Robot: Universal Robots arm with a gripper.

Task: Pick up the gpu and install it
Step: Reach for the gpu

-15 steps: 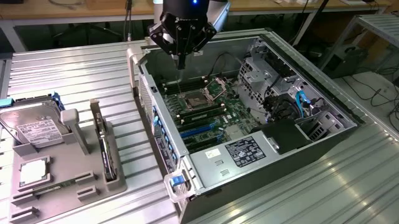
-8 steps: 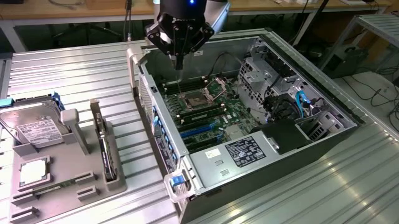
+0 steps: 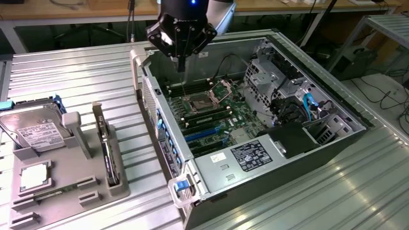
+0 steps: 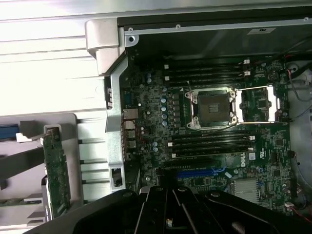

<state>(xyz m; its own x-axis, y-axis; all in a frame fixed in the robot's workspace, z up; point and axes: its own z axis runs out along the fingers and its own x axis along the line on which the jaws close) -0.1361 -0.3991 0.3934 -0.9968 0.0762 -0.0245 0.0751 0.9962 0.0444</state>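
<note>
Robotics lab or workshop: ribbed aluminium table (image 3: pixel 76 72), opened desktop tower (image 3: pixel 217 165), grey parts jig (image 3: pixel 121 189), wooden workbenches (image 3: pixel 76 9), trailing floor cables (image 3: pixel 383 96).

Partly legible: white lettering (image 4: pixel 237 157) on the motherboard (image 4: pixel 273 141), just past the memory slots (image 4: pixel 209 141) from the open CPU socket (image 4: pixel 212 105), apparently DELL, with a barcode sticker (image 4: pixel 251 156) touching it. Printed but unreadable: black label (image 3: pixel 253 156) and white sticker (image 3: pixel 221 157) on the metal cover (image 3: pixel 223 175) well apart from that socket, and the hard drive (image 3: pixel 16 122) label (image 3: pixel 35 133).
</note>
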